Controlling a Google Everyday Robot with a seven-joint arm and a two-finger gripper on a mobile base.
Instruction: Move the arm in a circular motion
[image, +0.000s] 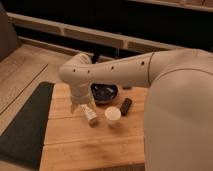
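Since the arm reaches in from the right and bends down at its elbow, the claw hangs low over the wooden desk, just left of a white cup and near a dark bowl. It is partly open. A good circle likely needs some lift first, then one smooth, even sweep that stays clear of cup and bowl.
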